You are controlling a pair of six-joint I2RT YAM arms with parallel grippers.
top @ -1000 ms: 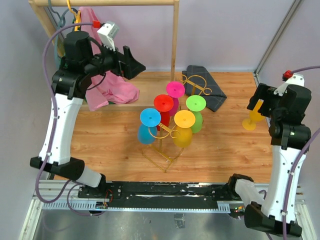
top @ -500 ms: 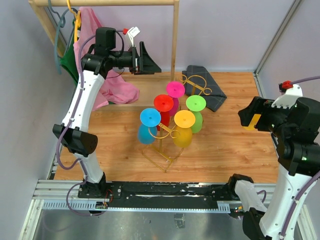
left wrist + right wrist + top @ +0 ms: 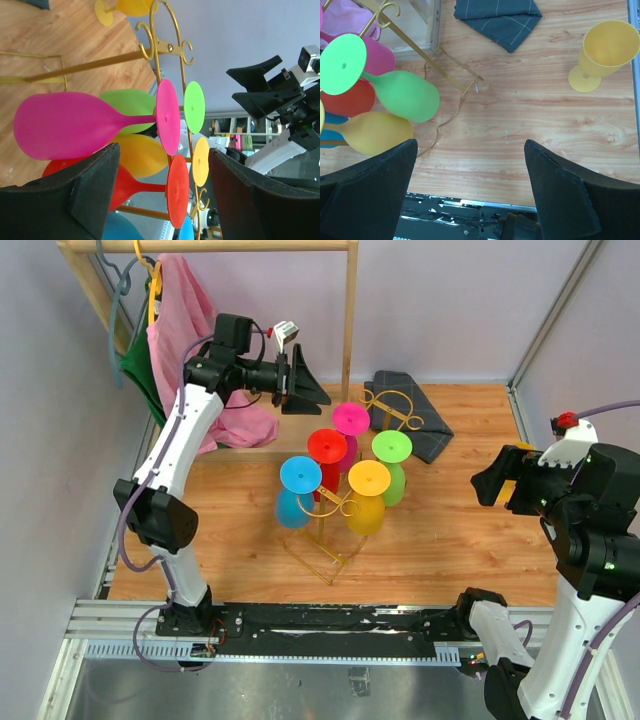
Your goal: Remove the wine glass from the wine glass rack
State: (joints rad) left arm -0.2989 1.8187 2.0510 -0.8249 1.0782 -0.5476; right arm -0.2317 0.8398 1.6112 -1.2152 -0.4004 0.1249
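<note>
Overhead, the gold wire wine glass rack (image 3: 335, 530) stood near the middle of the wooden tabletop (image 3: 440, 540), its square base on the boards. Five plastic wine glasses hung from its hooks with bowls down and feet up: a pink wine glass (image 3: 350, 420) at the back, a red one (image 3: 327, 447), a green one (image 3: 392, 447), a hanging yellow one (image 3: 369, 478) and a blue one (image 3: 300, 475) nearest the arms.

The left pincer (image 3: 305, 390) was raised behind the rack, just beside the pink glass and pointing at it. From its own camera, the left pincer's jaws stood wide apart and gripped nothing. The pink glass's foot and stem showed in the gap between them, touched by neither finger.

The right pincer (image 3: 490, 485) hung off to the right of the rack, well apart from it. It too was spread wide and empty, with bare boards below it in the wrist view.

A loose yellow wine glass (image 3: 605, 50) stood upright on the tabletop at the far right. A folded dark grey cloth (image 3: 415, 425) lay behind the rack. A wooden clothes rack (image 3: 350, 310) stood at the back left, with a pink garment (image 3: 185, 330) hanging from it.
</note>
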